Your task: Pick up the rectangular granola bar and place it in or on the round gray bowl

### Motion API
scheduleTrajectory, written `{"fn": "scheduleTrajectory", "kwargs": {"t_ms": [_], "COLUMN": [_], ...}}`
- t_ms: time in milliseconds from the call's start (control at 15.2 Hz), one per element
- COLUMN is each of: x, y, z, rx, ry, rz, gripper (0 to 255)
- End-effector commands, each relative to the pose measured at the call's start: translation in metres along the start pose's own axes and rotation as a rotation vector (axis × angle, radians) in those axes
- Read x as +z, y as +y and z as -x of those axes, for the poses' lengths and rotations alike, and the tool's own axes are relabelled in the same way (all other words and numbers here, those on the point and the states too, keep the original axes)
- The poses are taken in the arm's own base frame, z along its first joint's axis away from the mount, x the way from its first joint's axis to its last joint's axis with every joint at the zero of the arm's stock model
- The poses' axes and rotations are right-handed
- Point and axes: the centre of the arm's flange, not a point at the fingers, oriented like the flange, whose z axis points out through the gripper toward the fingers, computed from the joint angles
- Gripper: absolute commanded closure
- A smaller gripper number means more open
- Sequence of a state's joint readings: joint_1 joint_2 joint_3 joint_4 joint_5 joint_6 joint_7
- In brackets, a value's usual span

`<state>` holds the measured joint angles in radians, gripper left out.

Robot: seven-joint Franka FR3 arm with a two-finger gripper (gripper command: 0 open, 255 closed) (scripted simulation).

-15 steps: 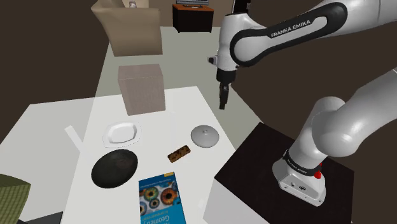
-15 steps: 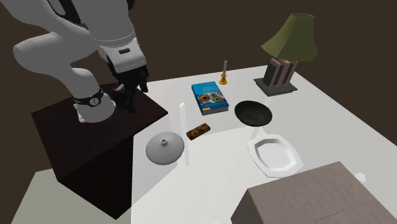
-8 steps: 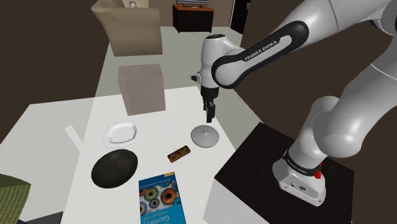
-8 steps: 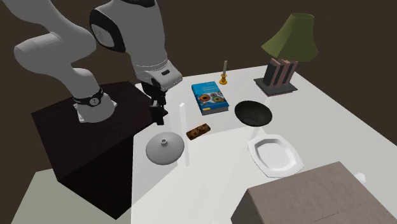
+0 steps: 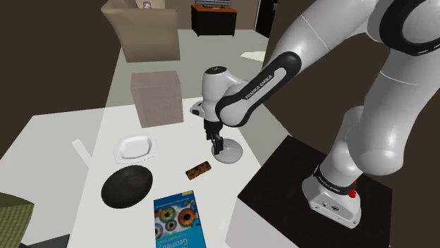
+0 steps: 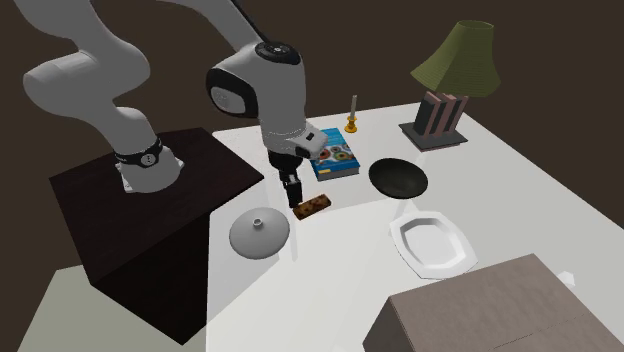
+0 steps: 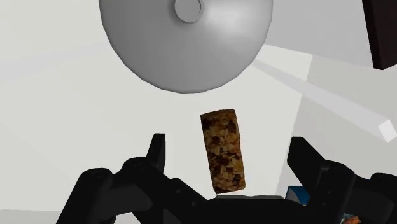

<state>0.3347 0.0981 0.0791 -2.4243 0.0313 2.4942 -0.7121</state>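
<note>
White tabletop [image 6: 520, 200] in a dim brown room, and the all-black two-finger gripper [image 6: 294, 197] hangs low over it, fingers spread wide and clasping nothing! The wrist view has the brown, speckled rectangular granola bar [image 7: 223, 151] lying flat on the table between those fingers, touched by neither. By the shoulder view it sits at eight o'clock from the round gray bowl [image 5: 233, 153], domed with a small nub on top, near but apart.
</note>
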Motion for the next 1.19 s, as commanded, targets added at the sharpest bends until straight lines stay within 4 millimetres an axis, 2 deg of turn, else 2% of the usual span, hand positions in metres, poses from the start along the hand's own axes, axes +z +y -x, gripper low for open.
{"fn": "scheduleTrajectory", "kwargs": {"t_ms": [0,396,858,1122], "x": [0.018,0.072,0.109,0.112], "y": [-0.003,-0.023,-0.022,-0.022], "z": [-0.017,-0.065,-0.065,-0.065], "rx": [-0.07,-0.262,-0.262,-0.262], "ry": [0.001,0.002,0.002,0.002], "rz": [0.008,0.03,0.03,0.03], "gripper": [0,0,0,0]}}
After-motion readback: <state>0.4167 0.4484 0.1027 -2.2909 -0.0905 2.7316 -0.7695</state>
